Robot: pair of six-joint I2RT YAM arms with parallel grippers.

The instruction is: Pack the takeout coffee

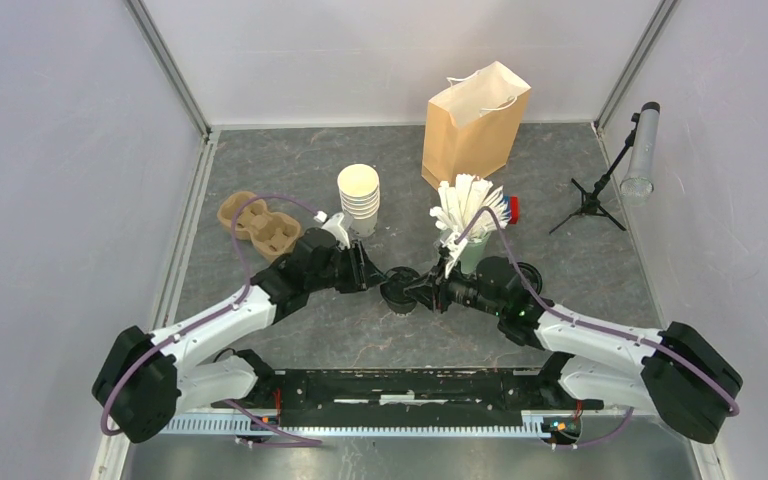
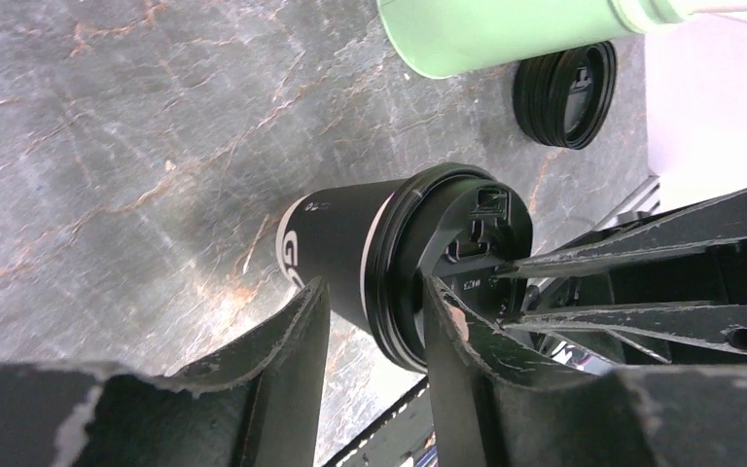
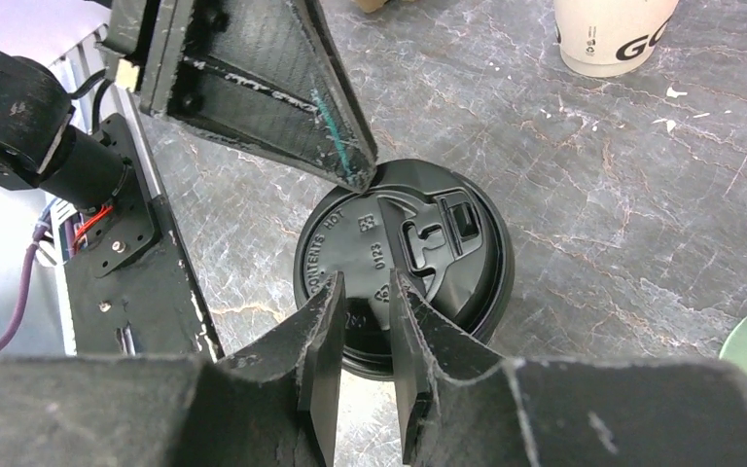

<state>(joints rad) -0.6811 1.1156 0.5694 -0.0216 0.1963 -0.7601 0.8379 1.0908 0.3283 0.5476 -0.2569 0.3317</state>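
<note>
Your coffee cup stands upright on the table, at the centre. Its long axis is vertical, its black lid is on top, and its side looks dark in the left wrist view.

It sits directly between the two pincers, so both arms are equally close. The left gripper comes in from the left. Its fingers are parted and close to the lid's rim, but you cannot tell whether the pads are pressing. The right gripper comes in from the right and points almost sideways at the lid's right edge. Its jaws are only a slit apart, with nothing visibly pinched between them.

The brown paper bag stands far from the cup and somewhat to its right, mouth upward. The green cup of white sticks stands between them.

Judging from this, the cup has to go far and right. Whichever arm carries it should lift it straight up along its axis and pass clear of the sticks.

I see only one lidded cup. A loose lid lies beside the green cup.
</note>
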